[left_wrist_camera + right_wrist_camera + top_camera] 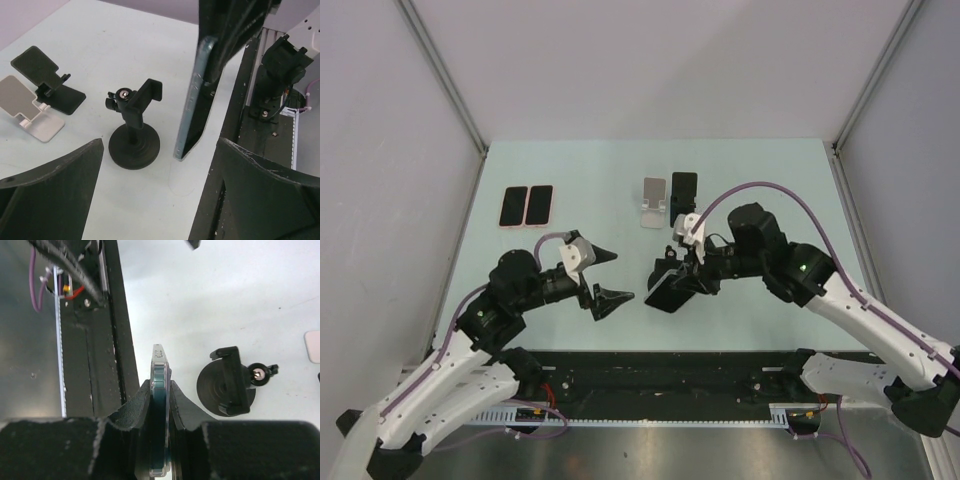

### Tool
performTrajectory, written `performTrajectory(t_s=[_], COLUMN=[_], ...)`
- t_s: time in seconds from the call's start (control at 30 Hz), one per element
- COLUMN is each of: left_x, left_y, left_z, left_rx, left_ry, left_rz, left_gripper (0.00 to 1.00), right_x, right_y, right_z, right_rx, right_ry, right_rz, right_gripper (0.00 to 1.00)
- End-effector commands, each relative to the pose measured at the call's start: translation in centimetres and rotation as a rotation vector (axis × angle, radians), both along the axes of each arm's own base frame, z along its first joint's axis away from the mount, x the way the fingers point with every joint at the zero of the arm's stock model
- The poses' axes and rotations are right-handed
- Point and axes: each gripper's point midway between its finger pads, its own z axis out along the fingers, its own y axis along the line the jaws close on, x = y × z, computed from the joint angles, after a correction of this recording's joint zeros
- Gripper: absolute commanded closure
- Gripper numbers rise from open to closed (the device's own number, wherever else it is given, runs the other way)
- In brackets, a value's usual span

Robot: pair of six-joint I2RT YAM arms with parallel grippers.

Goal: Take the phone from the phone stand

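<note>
The phone point(159, 415), dark with a clear case, is clamped edge-on between my right gripper's point(159, 396) fingers. It is out of the stand and hangs tilted, its lower corner well clear of the table. It also shows in the left wrist view point(194, 115) and the top view point(665, 290). The black phone stand point(134, 135) has a round base and an empty clamp. It stands just beside the phone and shows in the right wrist view point(227, 384). My left gripper point(612, 276) is open and empty, left of the phone, with its wrist view point(160, 200) facing the stand.
A silver folding stand point(653, 203) and a black folding stand point(683, 198) sit at the back centre, also in the left wrist view point(27, 107) point(50, 80). Two phones point(514, 206) point(539, 206) lie flat at the back left. A black rail point(660, 375) runs along the near edge.
</note>
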Motion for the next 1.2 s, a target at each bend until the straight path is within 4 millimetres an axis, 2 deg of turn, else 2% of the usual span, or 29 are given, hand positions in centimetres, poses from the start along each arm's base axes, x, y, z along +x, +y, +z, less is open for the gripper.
performTrajectory(t_s=[0.0, 0.13, 0.2, 0.27, 0.3, 0.37, 0.4, 0.43, 0.57, 0.83, 1.17], left_x=[1.1, 1.2, 2.3, 2.3, 3.1, 2.5, 3.1, 2.3, 2.2, 2.1, 0.3], left_y=[0.1, 0.1, 0.7, 0.2, 0.9, -0.3, 0.3, -0.4, -1.5, -2.7, -5.5], left_z=[2.4, 3.9, 4.4, 4.1, 4.3, 4.2, 4.4, 4.4, 4.9, 6.1, 6.0], left_rx=[-0.080, -0.104, -0.103, -0.065, -0.043, 0.000, 0.044, 0.065, 0.148, 0.145, 0.055], left_ry=[-0.056, -0.094, -0.098, -0.125, -0.154, -0.190, -0.242, -0.270, -0.369, -0.480, -0.409], left_rz=[0.130, 0.205, 0.306, 0.333, 0.402, 0.389, 0.441, 0.417, 0.426, 0.468, 0.325], left_gripper=[0.00, 0.00, 0.00, 0.00, 0.00, 0.00, 0.00, 0.00, 0.00, 0.00, 0.00], right_x=[0.4, 1.8, 2.3, 2.9, 3.0, 3.4, 3.6, 3.7, 4.1, 4.6, 5.0], right_y=[0.5, -0.1, -0.1, -0.1, 0.0, 0.1, 0.2, 0.2, 0.6, 1.4, 1.8], right_z=[6.2, 7.7, 8.4, 8.6, 8.9, 8.8, 8.9, 8.9, 9.1, 8.7, 8.6], right_rx=[0.224, 0.283, 0.318, 0.337, 0.354, 0.362, 0.370, 0.376, 0.394, 0.407, 0.424], right_ry=[-0.020, 0.011, 0.056, 0.084, 0.114, 0.140, 0.159, 0.167, 0.193, 0.229, 0.238], right_rz=[-0.028, -0.147, -0.198, -0.245, -0.260, -0.289, -0.302, -0.311, -0.319, -0.317, -0.324], right_gripper=[1.00, 1.00, 1.00, 1.00, 1.00, 1.00, 1.00, 1.00, 1.00, 1.00, 1.00])
